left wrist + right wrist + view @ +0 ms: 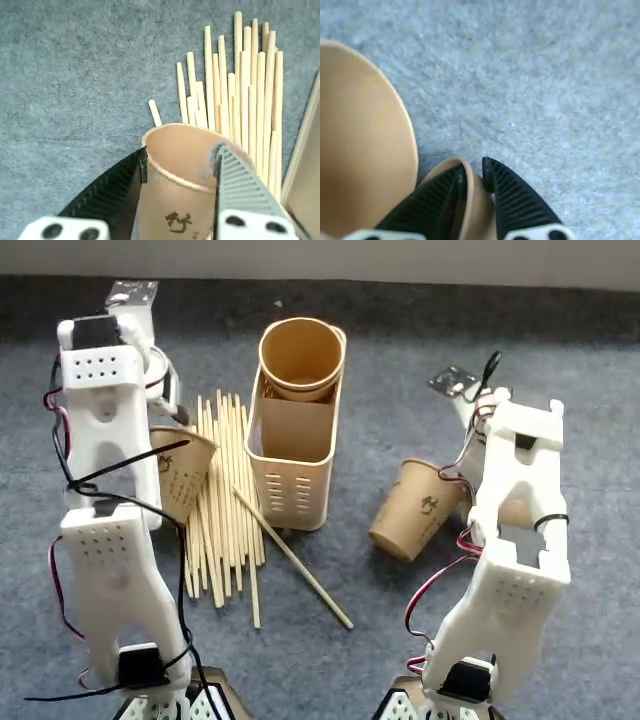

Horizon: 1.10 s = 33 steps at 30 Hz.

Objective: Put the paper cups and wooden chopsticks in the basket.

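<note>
- In the middle of the grey mat [380,380], standing upright: a cream basket [290,480] with slots in its wall.
- Inside the basket, at its 12 o'clock end: stacked paper cups [300,355], mouths up, poking out above the rim.
- At 9 o'clock from the basket, just beside it: a pile of wooden chopsticks [225,500], flat on the mat, mostly pointing from 12 o'clock to 6 o'clock. Not in the basket yet.
- At 6 o'clock from the basket: one lone chopstick [295,560], lying slanted, with one end on the pile and the other end out toward 5 o'clock.
- At 9 o'clock from the pile, touching its edge: the left paper cup [185,470], tilted, mouth toward 12 o'clock.
- Holding the left claw [180,150] part open at that cup: a black finger [115,190] on one side, a grey finger [240,190] on the other, near the rim. More chopsticks [240,90] on the mat just past the cup.
- At 3 o'clock from the basket, a little apart from it: a paper cup [420,505], on its side, bottom toward 7 o'clock, mouth toward 1 o'clock.
- Nipping the rim of another cup, just to the right of that one, with the right claw [474,165]: both black fingers [515,200] nearly together, with only the thin cup wall between them.
</note>
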Each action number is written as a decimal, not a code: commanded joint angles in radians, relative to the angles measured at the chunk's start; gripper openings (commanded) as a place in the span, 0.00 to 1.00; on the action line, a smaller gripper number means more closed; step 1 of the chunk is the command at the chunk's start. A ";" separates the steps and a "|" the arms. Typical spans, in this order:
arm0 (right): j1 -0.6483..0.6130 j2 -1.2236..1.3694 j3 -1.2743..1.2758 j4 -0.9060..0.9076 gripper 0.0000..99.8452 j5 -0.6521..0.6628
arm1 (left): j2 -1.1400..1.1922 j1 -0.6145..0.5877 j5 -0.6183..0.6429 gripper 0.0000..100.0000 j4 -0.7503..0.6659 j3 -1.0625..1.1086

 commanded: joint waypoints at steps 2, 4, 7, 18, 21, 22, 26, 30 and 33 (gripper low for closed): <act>-0.002 -0.005 -0.030 -0.010 0.03 0.000 | -0.209 -0.024 -0.140 0.22 0.012 0.194; -0.001 -0.004 -0.050 -0.008 0.03 -0.028 | -0.278 -0.044 -0.204 0.22 0.012 0.326; 0.010 -0.004 -0.090 -0.008 0.03 -0.091 | -0.384 -0.087 -0.351 0.22 0.011 0.501; 0.012 -0.002 -0.101 -0.008 0.03 -0.103 | -0.495 -0.306 -0.641 0.10 0.009 0.720; 0.016 -0.002 -0.101 -0.007 0.03 -0.104 | -0.495 -0.306 -0.664 0.08 0.009 0.789; 0.027 -0.004 -0.104 -0.004 0.03 -0.106 | -0.495 -0.306 -0.683 0.06 0.009 0.802; 0.058 -0.024 -0.196 0.079 0.01 -0.230 | -0.507 -0.309 -0.694 0.00 0.008 0.785; 0.111 -0.073 -0.390 0.213 0.01 -0.377 | -0.559 -0.326 -0.681 0.01 0.008 0.671; 0.130 -0.087 -0.535 0.337 0.01 -0.423 | -0.630 -0.328 -0.667 0.01 0.008 0.573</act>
